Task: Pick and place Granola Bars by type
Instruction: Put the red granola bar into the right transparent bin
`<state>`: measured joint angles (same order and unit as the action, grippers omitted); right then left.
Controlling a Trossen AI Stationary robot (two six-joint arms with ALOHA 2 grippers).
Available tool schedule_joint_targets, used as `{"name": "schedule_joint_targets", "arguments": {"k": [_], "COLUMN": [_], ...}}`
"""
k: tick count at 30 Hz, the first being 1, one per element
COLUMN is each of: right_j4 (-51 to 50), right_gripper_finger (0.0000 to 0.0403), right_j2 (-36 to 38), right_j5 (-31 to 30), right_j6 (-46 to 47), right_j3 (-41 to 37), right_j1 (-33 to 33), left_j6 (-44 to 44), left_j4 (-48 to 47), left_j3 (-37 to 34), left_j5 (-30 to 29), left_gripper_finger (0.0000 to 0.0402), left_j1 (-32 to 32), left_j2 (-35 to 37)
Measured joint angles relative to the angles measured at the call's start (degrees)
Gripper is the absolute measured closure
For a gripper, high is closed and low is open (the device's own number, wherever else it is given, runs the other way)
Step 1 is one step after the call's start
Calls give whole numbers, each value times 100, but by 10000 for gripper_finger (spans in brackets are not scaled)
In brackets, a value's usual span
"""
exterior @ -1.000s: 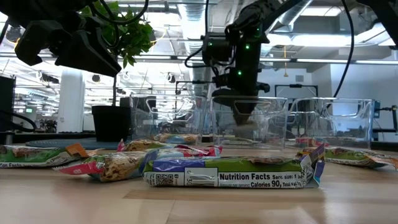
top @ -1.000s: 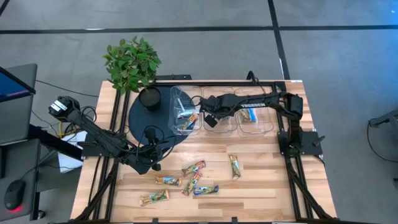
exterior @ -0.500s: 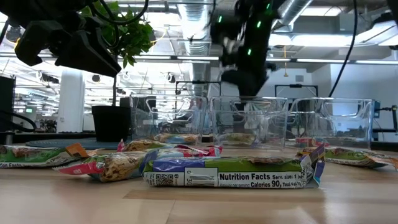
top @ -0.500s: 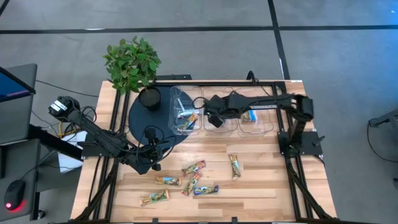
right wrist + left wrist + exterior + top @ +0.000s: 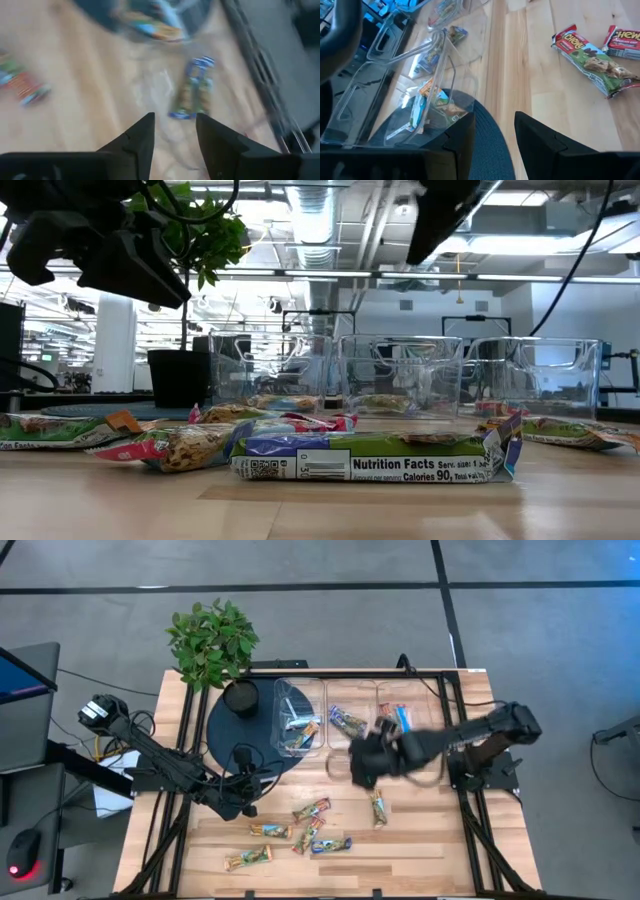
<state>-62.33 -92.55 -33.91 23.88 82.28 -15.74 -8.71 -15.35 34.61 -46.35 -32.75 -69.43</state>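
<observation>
Your right gripper (image 5: 366, 762) hangs over the bench (image 5: 420, 840) near the bins, fingers parted, empty. Your left gripper (image 5: 240, 802), fingers apart, waits left of the loose Granola Bars (image 5: 310, 825).

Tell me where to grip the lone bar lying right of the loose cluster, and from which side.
Grip the lone bar across its narrow width at mid-length, coming straight down. It lies flat on the table, long axis running toward the bins, both long edges clear of neighbours. The right gripper, open and empty, is still well above the table, off toward the bins.
</observation>
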Motion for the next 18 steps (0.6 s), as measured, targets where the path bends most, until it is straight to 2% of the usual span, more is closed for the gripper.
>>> {"name": "schedule_joint_targets", "arguments": {"k": [4, 9, 13, 18], "right_j4": [565, 2013, 2902, 3727], "right_gripper_finger": [269, 269, 273, 279], "right_j2": [-401, -1173, -1737, -2120], "right_j5": [-141, -116, -95, 57], "right_j6": [-519, -1704, -2439, -2849], "right_j3": [-2, -2, -4, 2], "right_j1": [-823, -1439, -1550, -1403], "left_j6": [-13, -15, 7, 52], "left_j4": [13, 43, 43, 19], "left_j3": [0, 0, 0, 0], "left_j5": [-2, -4, 10, 68], "left_gripper_finger": [267, 267, 267, 267], "left_j1": [0, 0, 0, 0], "left_j2": [0, 0, 0, 0]}}
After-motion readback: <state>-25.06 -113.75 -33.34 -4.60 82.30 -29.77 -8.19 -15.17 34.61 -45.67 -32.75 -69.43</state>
